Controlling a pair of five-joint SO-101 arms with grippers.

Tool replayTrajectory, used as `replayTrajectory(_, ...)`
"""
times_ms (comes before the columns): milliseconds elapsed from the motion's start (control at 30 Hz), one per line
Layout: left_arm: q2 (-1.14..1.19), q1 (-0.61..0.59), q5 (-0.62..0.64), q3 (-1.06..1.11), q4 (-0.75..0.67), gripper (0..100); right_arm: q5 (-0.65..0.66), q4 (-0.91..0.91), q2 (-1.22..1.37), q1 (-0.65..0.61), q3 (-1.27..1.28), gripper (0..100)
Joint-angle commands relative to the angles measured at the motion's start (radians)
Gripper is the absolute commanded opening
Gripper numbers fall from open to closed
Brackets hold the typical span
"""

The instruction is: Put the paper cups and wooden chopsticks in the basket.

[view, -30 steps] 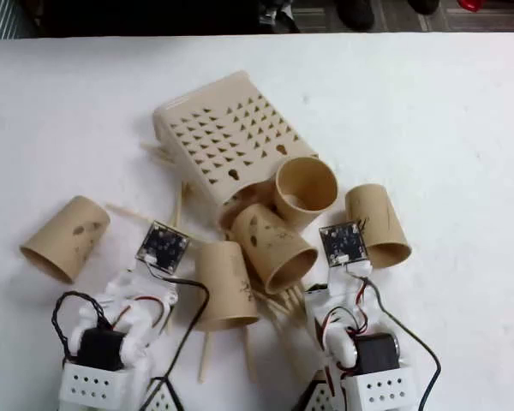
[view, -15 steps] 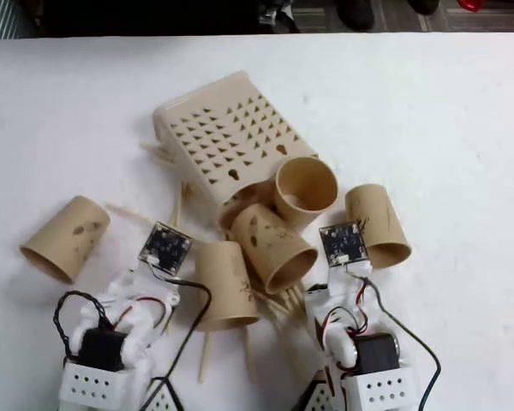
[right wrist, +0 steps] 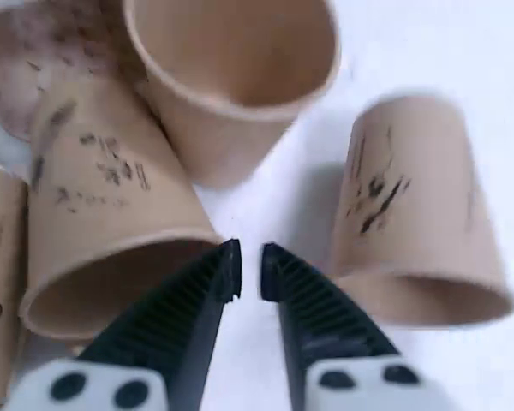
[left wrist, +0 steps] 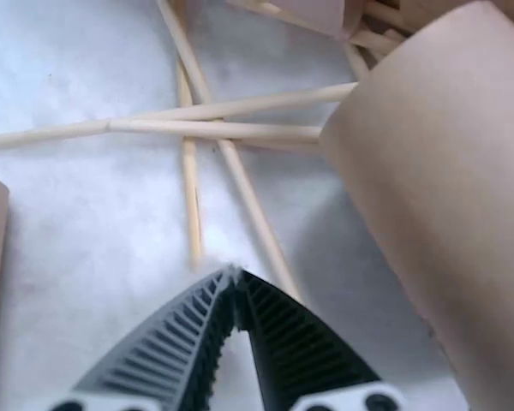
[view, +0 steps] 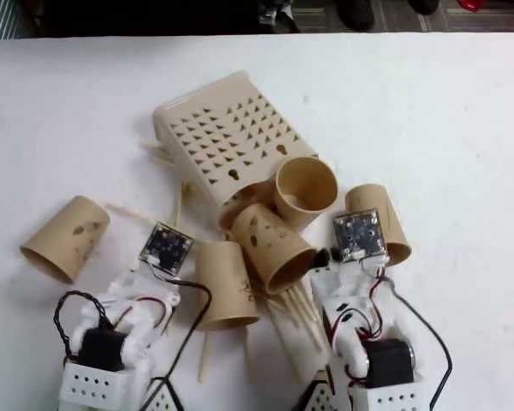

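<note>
The cream perforated basket (view: 227, 137) lies overturned at mid table. Paper cups crowd its near side: one upright (view: 305, 190), two on their sides, one on its side at the right (view: 385, 210); another lies far left (view: 66, 237). Wooden chopsticks (view: 295, 308) are scattered under and around them. My left gripper (left wrist: 236, 276) is shut and empty, low over crossed chopsticks (left wrist: 214, 128) beside a lying cup (left wrist: 437, 188). My right gripper (right wrist: 248, 257) is open by a narrow gap, between another lying cup (right wrist: 111, 231) and the right cup (right wrist: 415, 223), before the upright cup (right wrist: 231, 77).
Both arm bases stand at the near table edge (view: 94, 377). More chopsticks (view: 178, 205) poke out by the basket's left side. Bare white table (view: 445, 111) stretches to the right and far side.
The right arm has moved forward and to the right, its wrist now over the near end of the right cup. The left arm has hardly shifted.
</note>
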Motion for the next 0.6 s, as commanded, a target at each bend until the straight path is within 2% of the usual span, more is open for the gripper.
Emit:
replayTrajectory(0,-0.004,-0.064,-0.008,-0.044,-0.002,3,0.203,-0.058,-0.005,0.010,-0.095,16.2)
replayTrajectory(67,-0.004,-0.094,-0.008,-0.044,-0.003,3,0.278,-0.088,-0.001,0.010,-0.146,17.9)
replayTrajectory(133,-0.004,-0.107,-0.008,-0.044,-0.003,3,0.287,-0.127,0.002,0.007,-0.176,17.0)
replayTrajectory(267,-0.004,-0.107,-0.008,-0.041,-0.003,3,0.361,-0.177,0.068,-0.068,-0.222,16.4)
replayTrajectory(467,-0.004,-0.107,-0.008,-0.038,-0.003,3,0.463,-0.242,0.415,-0.134,-0.390,17.4)
replayTrajectory(567,-0.004,-0.107,-0.008,-0.037,0.003,3,0.528,-0.237,0.622,-0.137,-0.526,23.3)
